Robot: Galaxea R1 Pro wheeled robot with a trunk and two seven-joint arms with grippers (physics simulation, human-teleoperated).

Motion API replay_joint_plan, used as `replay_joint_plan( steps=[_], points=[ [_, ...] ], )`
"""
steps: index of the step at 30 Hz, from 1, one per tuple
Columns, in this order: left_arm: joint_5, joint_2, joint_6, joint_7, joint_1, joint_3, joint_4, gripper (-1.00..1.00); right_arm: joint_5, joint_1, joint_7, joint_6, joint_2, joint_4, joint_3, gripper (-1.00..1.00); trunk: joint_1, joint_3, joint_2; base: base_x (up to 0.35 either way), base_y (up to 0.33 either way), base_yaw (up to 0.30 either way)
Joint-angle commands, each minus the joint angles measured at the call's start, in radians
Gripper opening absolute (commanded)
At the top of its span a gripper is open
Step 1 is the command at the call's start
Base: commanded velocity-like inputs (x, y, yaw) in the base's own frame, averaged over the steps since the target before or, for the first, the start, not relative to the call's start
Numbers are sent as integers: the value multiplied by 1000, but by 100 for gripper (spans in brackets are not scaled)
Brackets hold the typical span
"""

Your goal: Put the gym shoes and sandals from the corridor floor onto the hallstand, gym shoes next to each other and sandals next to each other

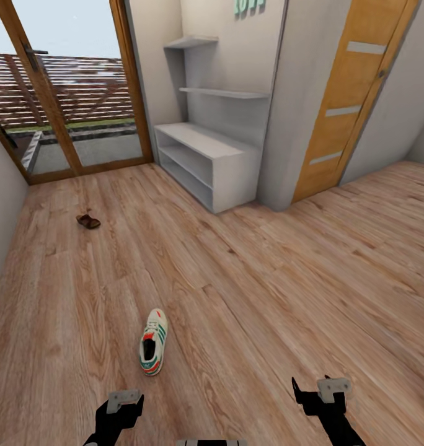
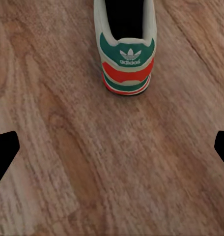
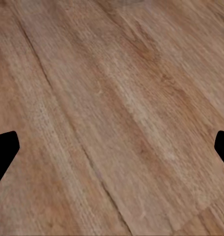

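Floor [image 1: 249,279] below spread, empty left claw [image 2: 112,147].

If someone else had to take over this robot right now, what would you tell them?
Left hand: open, empty, just short of a gym shoe lying on the corridor floor.
Right hand: open, empty, over bare floor.
A brown sandal lies farther off near the glass door.
The hallstand holds no shoes on the surfaces in sight.
Done: nothing placed.
Left: grasp this shoe, rack it, then find and pair up the rest.
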Motion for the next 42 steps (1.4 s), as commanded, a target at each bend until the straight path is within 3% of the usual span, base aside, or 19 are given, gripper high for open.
replay_joint_plan(
  steps=[1, 10, 19, 21, 26, 27, 42],
  points=[
    [-1, -1, -3, -1, 0, 2, 1, 100, 1, -7, 0, 15, 0, -17, 0, 100, 0, -1, 0, 92, 98, 0],
    [-7, 1, -3, -1, 0, 2, 1, 100, 2, -77, 2, 184, -3, -76, -1, 100, 0, -1, 0, 36, 38, 0],
    [-8, 9, 4, -1, -6, 5, -6, 100, 15, -100, 4, 230, -18, -80, -3, 100, 0, -1, 0, 5, 5, 0],
    [-7, 7, 16, 2, -64, 7, -22, 100, 43, -113, 5, 240, -32, -92, -3, 100, 0, -1, 0, 0, 0, 0],
    [-6, 1, 47, 4, -150, 6, -18, 100, 47, -146, 6, 252, -34, -100, -3, 100, 0, -1, 0, 0, 0, 0],
    [-6, -4, 106, 8, -206, 7, -16, 100, 44, -193, 7, 277, -35, -104, -3, 100, 0, -1, 0, 0, 0, 0],
    [-10, 6, 143, 6, -225, 3, -13, 100, 41, -223, 42, 299, -33, -98, -1, 100, 0, -1, 0, 0, 0, 0]
  ],
)
